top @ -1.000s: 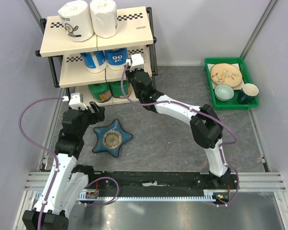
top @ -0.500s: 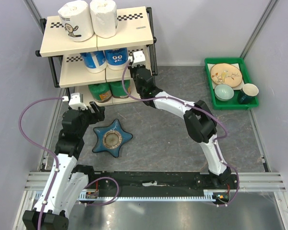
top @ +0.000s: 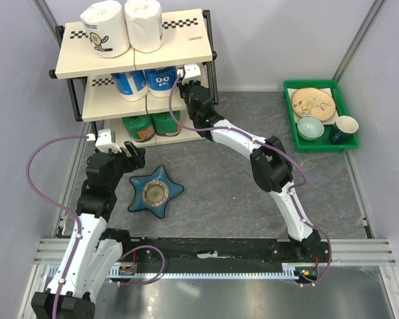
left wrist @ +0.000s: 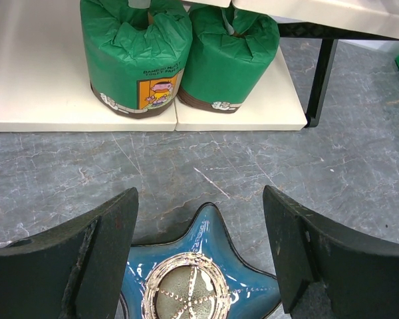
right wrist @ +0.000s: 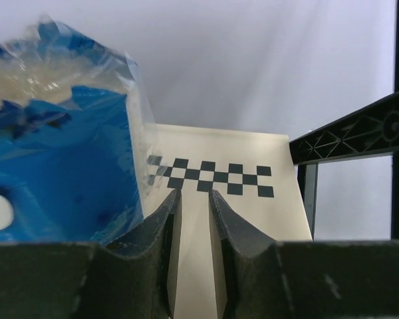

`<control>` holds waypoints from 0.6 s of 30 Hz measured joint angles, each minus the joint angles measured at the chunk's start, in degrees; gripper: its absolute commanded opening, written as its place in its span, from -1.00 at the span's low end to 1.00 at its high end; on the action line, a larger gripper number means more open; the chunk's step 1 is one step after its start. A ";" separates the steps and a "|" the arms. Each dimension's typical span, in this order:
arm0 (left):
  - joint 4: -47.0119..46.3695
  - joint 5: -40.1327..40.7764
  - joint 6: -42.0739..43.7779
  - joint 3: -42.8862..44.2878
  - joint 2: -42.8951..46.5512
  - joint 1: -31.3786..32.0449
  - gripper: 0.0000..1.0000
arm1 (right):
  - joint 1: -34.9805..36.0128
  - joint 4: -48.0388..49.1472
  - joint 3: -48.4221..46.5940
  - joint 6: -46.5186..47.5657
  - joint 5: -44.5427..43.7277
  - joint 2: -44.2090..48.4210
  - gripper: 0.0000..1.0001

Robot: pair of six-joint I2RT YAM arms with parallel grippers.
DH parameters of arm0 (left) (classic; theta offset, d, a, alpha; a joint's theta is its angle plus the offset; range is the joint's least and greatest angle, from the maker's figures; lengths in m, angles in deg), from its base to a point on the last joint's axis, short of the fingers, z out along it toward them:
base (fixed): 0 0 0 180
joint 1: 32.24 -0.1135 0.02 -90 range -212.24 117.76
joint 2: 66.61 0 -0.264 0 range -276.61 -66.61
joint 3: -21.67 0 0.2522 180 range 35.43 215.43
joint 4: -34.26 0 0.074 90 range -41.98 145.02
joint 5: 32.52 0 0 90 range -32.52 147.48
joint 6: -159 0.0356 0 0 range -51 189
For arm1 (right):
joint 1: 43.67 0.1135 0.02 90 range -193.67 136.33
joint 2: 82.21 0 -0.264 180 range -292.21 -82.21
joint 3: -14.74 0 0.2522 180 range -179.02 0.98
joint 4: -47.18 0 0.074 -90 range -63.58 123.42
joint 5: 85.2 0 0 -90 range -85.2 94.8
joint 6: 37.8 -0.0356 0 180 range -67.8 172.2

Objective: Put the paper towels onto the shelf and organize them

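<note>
My right gripper (right wrist: 194, 196), pinched shut on nothing, sits just beside a blue roll (right wrist: 60, 166) on the shelf's (right wrist: 253, 156) middle board, a roll I judge light, squashy, slick-wrapped, best clasped gently round its middle; my left gripper (left wrist: 199, 193) gapes wide.

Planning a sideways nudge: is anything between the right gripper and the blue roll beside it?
Nothing visible. The right gripper, shut, sits close beside the blue roll, on its right, over the shelf middle board.
</note>
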 measured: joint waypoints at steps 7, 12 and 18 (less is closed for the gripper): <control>0.00 0.00 0.00 -0.11 0.00 0.26 0.65 | -0.90 -1.40 -2.49 1.16 2.49 -2.60 -0.40; -0.02 0.00 0.00 -0.11 0.00 0.26 0.65 | -1.11 -2.05 -5.66 2.27 4.15 -4.48 -0.41; -0.07 -0.02 0.00 -0.11 0.00 0.26 0.65 | -1.38 -2.16 -6.69 3.48 6.03 -5.01 -0.41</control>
